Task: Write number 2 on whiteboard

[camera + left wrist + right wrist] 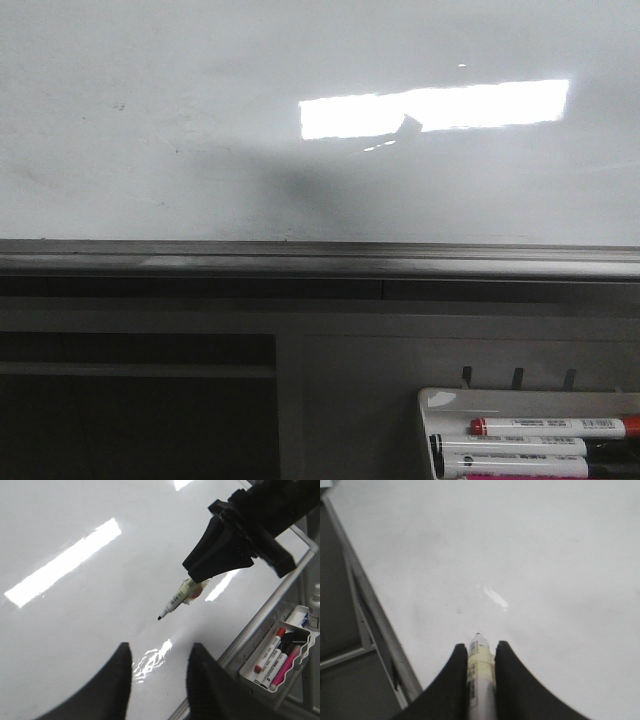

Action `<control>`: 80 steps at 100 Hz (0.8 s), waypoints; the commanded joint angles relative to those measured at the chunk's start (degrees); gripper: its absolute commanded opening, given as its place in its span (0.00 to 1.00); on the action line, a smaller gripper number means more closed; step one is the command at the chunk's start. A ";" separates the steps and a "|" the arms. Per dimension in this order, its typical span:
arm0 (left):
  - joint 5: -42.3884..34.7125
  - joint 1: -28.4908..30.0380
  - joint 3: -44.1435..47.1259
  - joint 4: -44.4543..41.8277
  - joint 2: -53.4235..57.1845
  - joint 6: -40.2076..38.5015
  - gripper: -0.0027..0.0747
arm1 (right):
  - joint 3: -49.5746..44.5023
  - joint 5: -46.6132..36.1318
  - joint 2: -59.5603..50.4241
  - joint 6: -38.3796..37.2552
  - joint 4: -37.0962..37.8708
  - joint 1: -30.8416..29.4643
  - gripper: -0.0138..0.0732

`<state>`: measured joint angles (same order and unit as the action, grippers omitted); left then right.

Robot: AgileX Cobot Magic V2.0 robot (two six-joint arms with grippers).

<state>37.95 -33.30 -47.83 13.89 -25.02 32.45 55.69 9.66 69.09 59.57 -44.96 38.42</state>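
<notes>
whiteboard (pixel 200 120) fills the upper front view, glossy white with faint grey smudges, a bright rectangular light reflection toward its right and a soft dark shadow below that; grey edge rail (pixel 320 258) runs along its lower border; no drawn stroke of the number 2 is visible on the board in any view, surface reads blank apart from smudges; right pincer (pixel 200 575) shows in the left wrist view as a black tapered assembly hanging over the board, clamped on a marker (pixel 176 599) whose pale body sticks out below the fingers, dark tip pointing down at the board; whether the tip touches the surface can't be told, it looks just off or at it; right wrist view shows the same marker (pixel 479 670) pinched between the two black fingers (pixel 451 685), closed snug on its barrel, white board (pixel 520 555) beyond and the rail (pixel 375 625) off to one side; left pincer (pixel 157 680) has its two dark fingertips apart with a clear gap, nothing between them, hovering over the board near its edge; small white marker tray (pixel 445 400) hangs below the rail at lower right of the front view, holding several markers incl one with red cap (pixel 550 427) and black-capped ones (pixel 510 455); tray (pixel 300 617) also seen in left wrist view with a pink marker (pixel 286 666) in it
</notes>
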 commanded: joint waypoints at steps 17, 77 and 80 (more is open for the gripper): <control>-3.71 1.87 6.41 1.52 9.22 -4.60 0.01 | 2.12 -3.87 3.14 -0.03 4.39 -6.41 0.08; -4.04 1.87 8.28 4.45 11.22 -4.60 0.01 | 2.26 2.90 2.34 -0.03 13.19 -16.97 0.09; -4.04 1.87 8.28 4.45 11.22 -4.60 0.01 | 2.26 4.38 1.65 -0.03 13.49 -18.42 0.09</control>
<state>38.48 -31.52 -38.22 16.93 -13.01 28.58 56.60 15.62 72.95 59.04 -35.00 25.24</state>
